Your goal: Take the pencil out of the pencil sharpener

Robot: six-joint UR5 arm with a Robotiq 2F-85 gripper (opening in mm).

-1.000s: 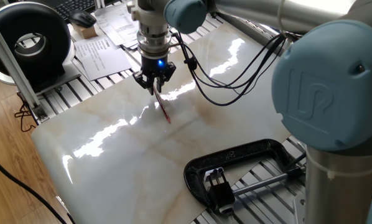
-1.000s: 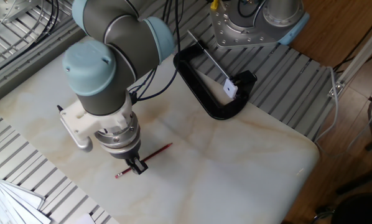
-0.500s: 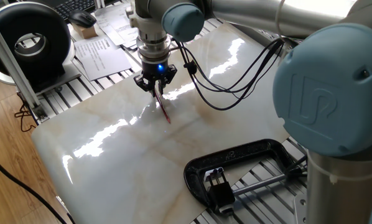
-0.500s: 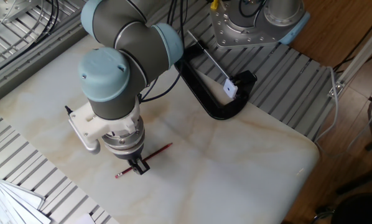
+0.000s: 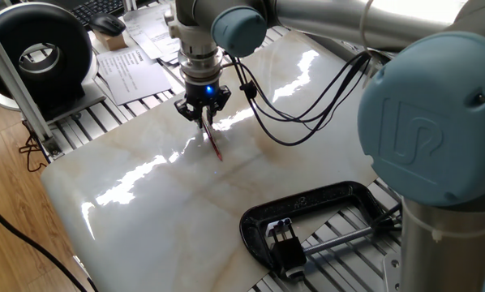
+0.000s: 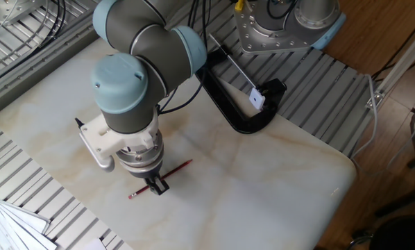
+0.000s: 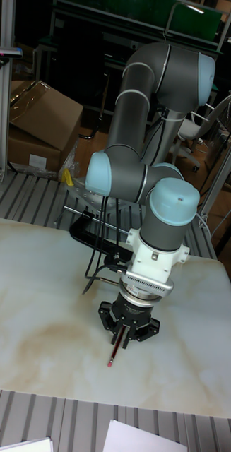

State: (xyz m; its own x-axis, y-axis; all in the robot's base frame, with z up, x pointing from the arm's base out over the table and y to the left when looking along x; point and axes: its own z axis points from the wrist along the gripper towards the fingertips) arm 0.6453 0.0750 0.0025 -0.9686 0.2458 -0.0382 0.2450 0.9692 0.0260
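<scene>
The thin red pencil (image 6: 174,171) lies flat on the marble slab (image 6: 277,180), also seen in the other fixed view as the pencil (image 5: 216,148) and in the tall view as the pencil (image 7: 112,354). My gripper (image 7: 124,335) hangs right over its middle. Its fingers straddle the pencil with a gap showing, so it reads as open. One black fingertip (image 6: 158,185) sits by the pencil on the near side. The pencil sharpener (image 5: 285,241), a small black block, sits inside the clamp, far from the pencil.
A large black C-clamp (image 5: 307,212) with a silver screw rod lies at the slab's edge, the clamp (image 6: 236,90) near the arm's base. Papers (image 5: 133,66) and a black round device (image 5: 38,53) lie beyond the slab. Slotted metal rails surround the slab.
The arm's wrist has shifted slightly sideways over the slab. The gripper's tips stay at the pencil, and the pencil has not moved.
</scene>
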